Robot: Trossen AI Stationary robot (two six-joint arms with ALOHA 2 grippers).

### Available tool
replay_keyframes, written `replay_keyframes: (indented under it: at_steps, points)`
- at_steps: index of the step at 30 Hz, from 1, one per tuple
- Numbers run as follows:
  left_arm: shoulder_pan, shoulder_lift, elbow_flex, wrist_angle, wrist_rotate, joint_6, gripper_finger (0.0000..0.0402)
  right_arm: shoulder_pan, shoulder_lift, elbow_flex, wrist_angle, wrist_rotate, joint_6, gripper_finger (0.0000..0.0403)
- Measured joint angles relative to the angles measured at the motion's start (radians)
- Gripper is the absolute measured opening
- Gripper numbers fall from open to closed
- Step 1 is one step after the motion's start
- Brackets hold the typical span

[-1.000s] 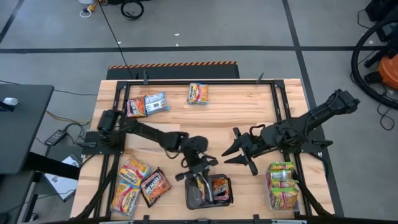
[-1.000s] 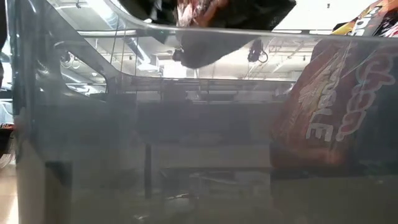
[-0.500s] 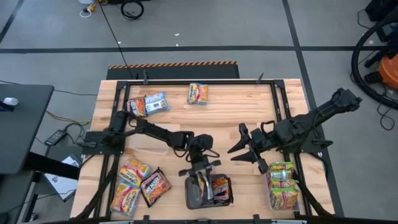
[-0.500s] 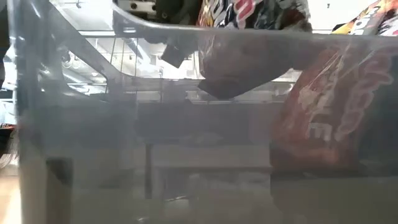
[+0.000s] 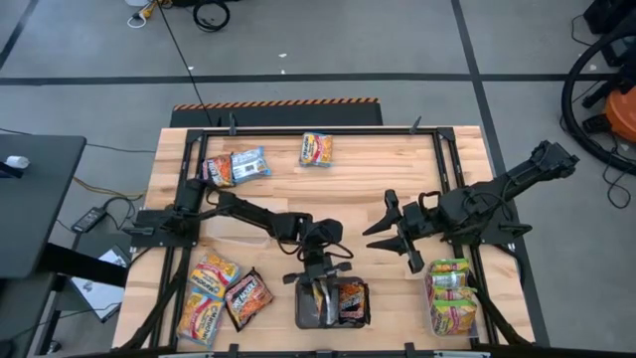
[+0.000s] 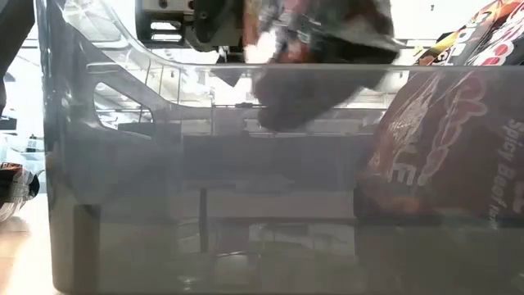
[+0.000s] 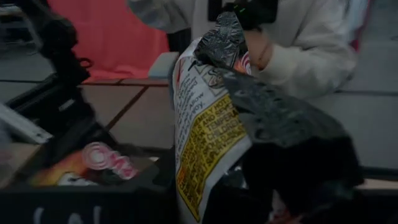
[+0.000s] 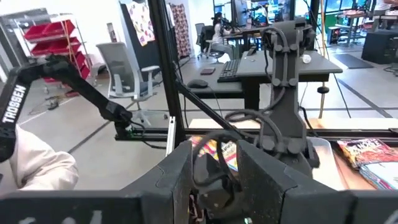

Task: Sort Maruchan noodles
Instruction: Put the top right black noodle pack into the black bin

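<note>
My left gripper (image 5: pixel 321 283) is over the clear tub (image 5: pixel 302 316) at the table's near edge and is shut on a dark brown-black noodle packet (image 7: pixel 202 124). A second dark packet (image 5: pixel 354 298) leans inside the tub and shows through its wall in the low view (image 6: pixel 446 139). My right gripper (image 5: pixel 386 232) is open and empty, right of the tub and above the table. Other packets lie on the table: an orange-red one and a blue-silver one (image 5: pixel 236 166) at the far left, one (image 5: pixel 316 149) at the far middle, and several (image 5: pixel 221 293) at the near left. My left gripper pinches the dark packet between its two fingers, low on its printed back (image 7: pixel 208 168). The fingers slant down from the table's far side. The packet stands on edge in the hold. Its lower part (image 6: pixel 286 106) dips below the tub's rim and the rest (image 6: pixel 319 29) shows above it.
A second tub at the near right holds yellow-green packets (image 5: pixel 452 296). A black metal frame (image 5: pixel 328 129) runs round the table. A person in a white sleeve (image 7: pixel 292 43) is beyond the table's near edge. Bare wood (image 5: pixel 358 184) lies in the table's middle.
My left gripper has gone down a little, still holding the dark packet at the tub. My right gripper has drawn back a little toward the table's right edge, still open.
</note>
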Motion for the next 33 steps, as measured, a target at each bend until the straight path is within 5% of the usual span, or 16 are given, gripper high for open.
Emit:
replay_keyframes:
  at_steps: [17,26,33]
  points:
    - [0.009,0.028,0.0,-0.247,0.008,0.115,0.0137,0.001,0.0,0.0,-0.041,0.0,0.002,0.0131]
    - [-0.007,-0.01,0.001,-0.423,0.043,0.312,0.0137,0.001,0.0,0.0,-0.067,0.002,0.006,0.0131]
    - [-0.012,-0.01,0.001,-0.444,-0.071,0.305,0.0137,0.001,0.0,0.0,-0.07,0.012,0.01,0.0131]
